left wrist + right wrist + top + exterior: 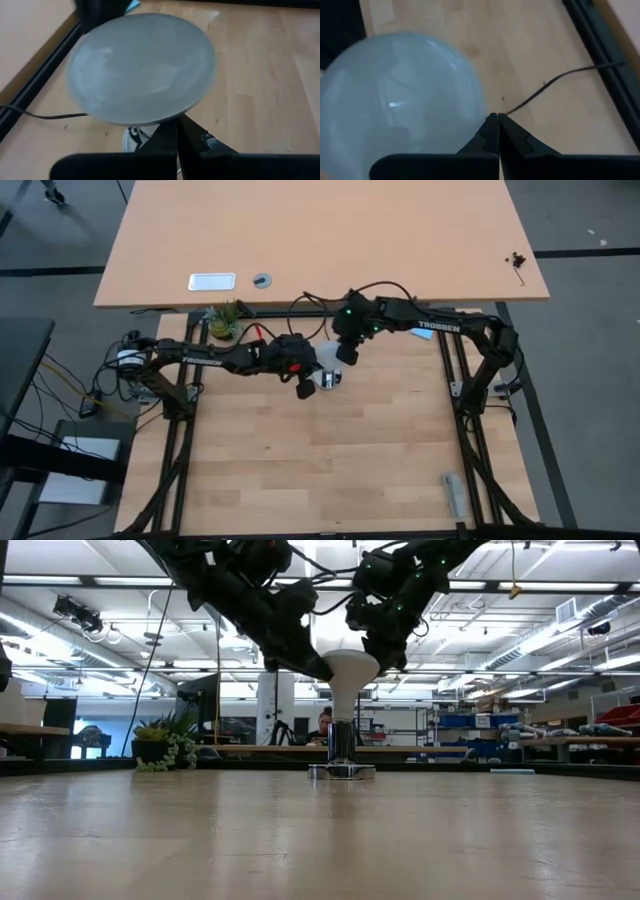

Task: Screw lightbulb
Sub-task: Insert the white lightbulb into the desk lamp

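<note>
Bulb: the white pear-shaped lightbulb [349,670] stands upright, globe on top, its narrow grey base down in the round silver socket disc [341,771] on the pale wooden table [330,460]; it sits near the table's far edge, between the two arms

Left gripper [176,131]: fingers pressed together, holding nothing; just beside the globe

Right gripper [494,121]: fingers likewise closed on nothing; beside the globe, near a thin black cord [560,82]

Beyond: a small green plant [224,319] at the far left edge
</note>
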`<state>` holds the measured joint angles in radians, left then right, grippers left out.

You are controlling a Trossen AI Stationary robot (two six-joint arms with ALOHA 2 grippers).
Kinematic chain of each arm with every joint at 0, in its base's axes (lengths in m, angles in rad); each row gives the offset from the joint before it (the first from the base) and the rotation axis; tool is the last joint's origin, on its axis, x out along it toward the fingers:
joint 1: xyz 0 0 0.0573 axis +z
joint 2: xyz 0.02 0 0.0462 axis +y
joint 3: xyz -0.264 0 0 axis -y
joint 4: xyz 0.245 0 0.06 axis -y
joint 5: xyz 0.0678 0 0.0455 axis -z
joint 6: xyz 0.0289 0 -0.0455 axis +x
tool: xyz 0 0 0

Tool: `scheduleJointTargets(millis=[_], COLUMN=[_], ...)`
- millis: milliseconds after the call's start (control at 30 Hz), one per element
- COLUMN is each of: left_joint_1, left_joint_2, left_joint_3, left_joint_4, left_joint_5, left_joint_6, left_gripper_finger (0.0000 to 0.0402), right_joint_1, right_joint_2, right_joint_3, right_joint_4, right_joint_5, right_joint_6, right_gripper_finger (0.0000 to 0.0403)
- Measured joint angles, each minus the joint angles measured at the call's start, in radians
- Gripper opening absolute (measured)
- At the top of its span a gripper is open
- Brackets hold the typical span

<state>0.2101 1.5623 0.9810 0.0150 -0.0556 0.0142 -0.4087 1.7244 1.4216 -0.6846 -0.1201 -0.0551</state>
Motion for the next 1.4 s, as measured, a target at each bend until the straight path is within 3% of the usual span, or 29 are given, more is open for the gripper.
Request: scheduleJointTargets(millis=[367,767,1167,1400], left_joint_1=[0.035,0.020,-0.062,-0.064], left_joint_2=[-0.009,-0.128,-0.133,-0.051], left_joint_3=[-0.001,-0.025,-0.037,-0.037], left_joint_4=[-0.055,-0.177,0.002,0.050], left_joint_5=[-0.028,-0.029,0.042,0.080], left_joint_6=[-0.021,-0.022,-0.018,-0.016], left_gripper_finger=[0.0000,0.0000,0.0000,0.0000], right_joint_1=[0.010,0.005,0.000,0.002], right_joint_2=[-0.017,-0.019,-0.065,-0.058], right_joint_3=[-0.002,-0.002,-0.001,-0.003], right_joint_4=[-0.017,0.056,0.099,0.090], right_joint_5=[0.051,0.100,0.120,0.094], right_joint_6=[0.018,0.033,0.029,0.020], right_gripper_finger=[0.0007,0.0007,0.0007,0.0007])
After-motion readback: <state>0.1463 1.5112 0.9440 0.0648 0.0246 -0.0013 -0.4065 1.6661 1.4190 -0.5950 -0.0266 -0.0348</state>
